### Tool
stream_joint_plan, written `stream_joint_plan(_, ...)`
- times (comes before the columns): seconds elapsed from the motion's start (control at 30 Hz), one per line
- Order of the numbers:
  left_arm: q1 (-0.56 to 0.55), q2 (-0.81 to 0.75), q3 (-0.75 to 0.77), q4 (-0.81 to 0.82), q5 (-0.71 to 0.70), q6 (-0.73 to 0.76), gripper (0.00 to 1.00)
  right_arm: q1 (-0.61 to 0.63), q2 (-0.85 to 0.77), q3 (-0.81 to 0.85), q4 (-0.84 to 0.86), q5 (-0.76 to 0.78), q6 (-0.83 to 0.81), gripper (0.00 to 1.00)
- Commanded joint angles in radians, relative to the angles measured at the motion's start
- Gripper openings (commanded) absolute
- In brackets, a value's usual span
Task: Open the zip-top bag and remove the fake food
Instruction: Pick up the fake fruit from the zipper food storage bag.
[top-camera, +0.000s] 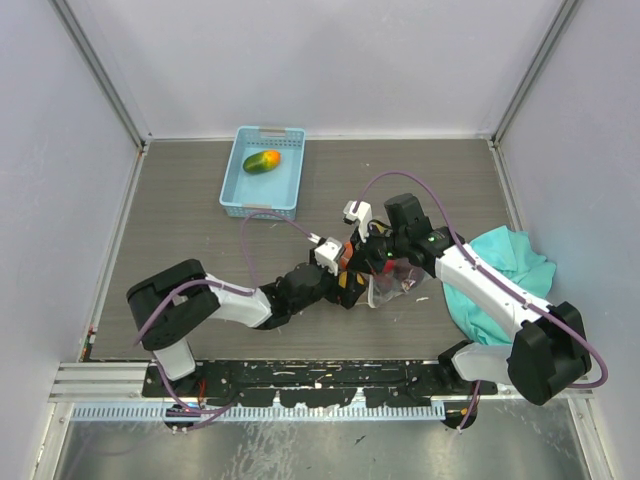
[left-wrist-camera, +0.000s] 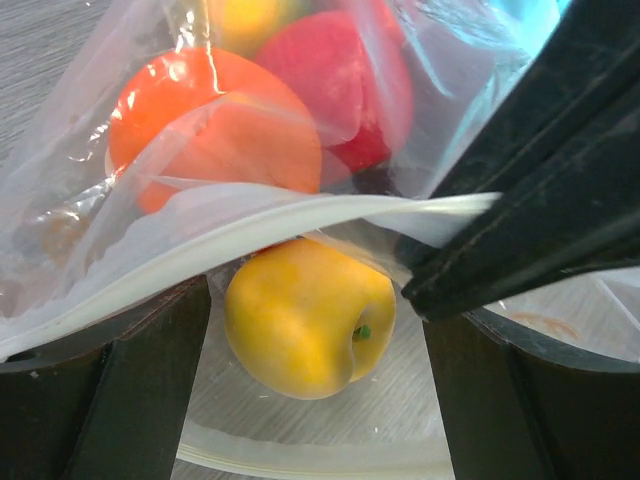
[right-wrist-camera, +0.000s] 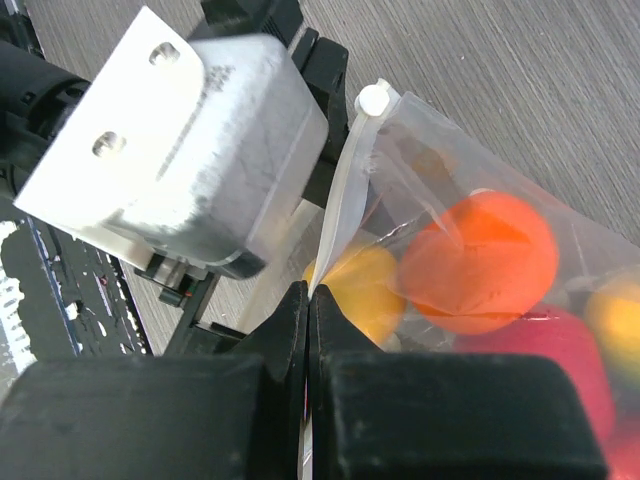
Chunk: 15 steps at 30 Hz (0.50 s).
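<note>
We pinch the zip-top bag (right-wrist-camera: 440, 180) by its zip strip with the right gripper (right-wrist-camera: 308, 300) well above the table (top-camera: 200, 210); our left gripper (left-wrist-camera: 315, 390) stands apart around a yellow fruit (left-wrist-camera: 300, 320) at the mouth. Closing may trap film too, dragging the bag

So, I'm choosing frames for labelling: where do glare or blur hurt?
Left wrist: glare streaks on the zip-top bag over the orange fruit. Right wrist: the metal block near the lens is blurred. Top external: sharp, evenly lit, bag tiny.
</note>
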Motion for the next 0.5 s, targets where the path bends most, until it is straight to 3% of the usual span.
stream_joint_plan(0.0,-0.019,0.035,0.044,0.061,-0.117,0.018,0.87,-0.006,0.0,0.022,0.017,-0.035,-0.001,0.01)
stream_joint_plan(0.27,-0.041,0.113,0.036,0.16,-0.231,0.045,0.87,-0.006,0.011,0.024,0.014,-0.042,-0.001,0.01)
stream_joint_plan(0.47,-0.045,0.153,0.05,0.18,-0.249,0.041,0.81,-0.006,0.012,0.024,0.013,-0.04,-0.001,0.01)
